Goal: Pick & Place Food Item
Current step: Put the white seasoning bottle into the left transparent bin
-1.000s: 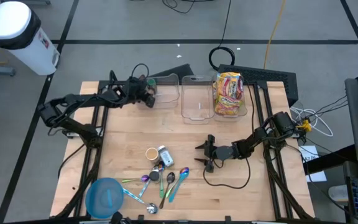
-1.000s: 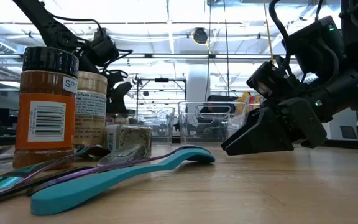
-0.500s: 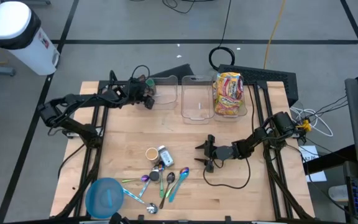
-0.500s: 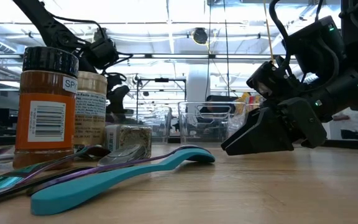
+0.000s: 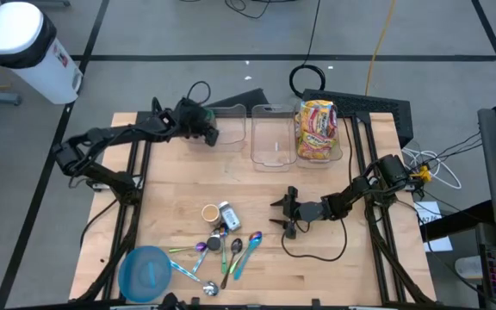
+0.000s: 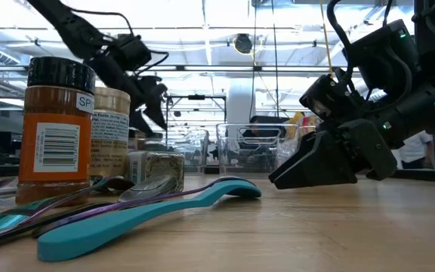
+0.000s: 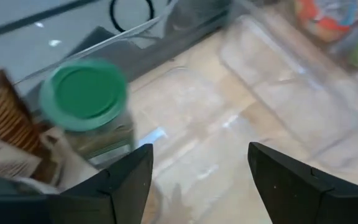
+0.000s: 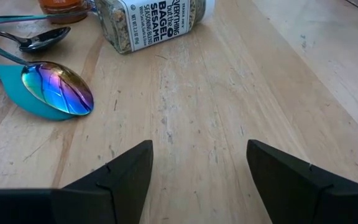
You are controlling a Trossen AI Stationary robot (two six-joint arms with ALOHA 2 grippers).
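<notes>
Left gripper [image 5: 208, 131] over the leftmost of three clear bins [image 5: 224, 127] at the table's far edge, fingers [image 7: 123, 180] spread, nothing between them. Green-lid jar [image 7: 87, 106] stands upright in that bin, close ahead of the fingertips, free of them; brown-labelled packaging sits just beside it, too blurred to name. Low view: gripper [image 6: 153, 106] raised, angled down toward the bins.

Middle bin [image 5: 272, 135] holds nothing visible. Snack bag [image 5: 317, 129], red and yellow, fills the right bin.

Right gripper [image 5: 282, 215] low at table centre, lying near the wood, fingers [image 8: 114, 180] parted and holding nothing. Sesame jar [image 8: 151, 18] on its side just ahead of it; iridescent spoon [image 8: 58, 87] with teal handle beside that.

Near-left cluster: upright spice jar [image 5: 211, 213], sesame jar [image 5: 228, 215], several spoons [image 5: 235, 251] fanned out, touching or overlapping. Blue bowl [image 5: 145, 271] at the near-left corner, apart from the cluster. Low view: orange spice jar [image 6: 55, 128] with black cap in foreground, second jar behind it, teal spoon [image 6: 149, 211] flat on the table [image 5: 351, 275].
</notes>
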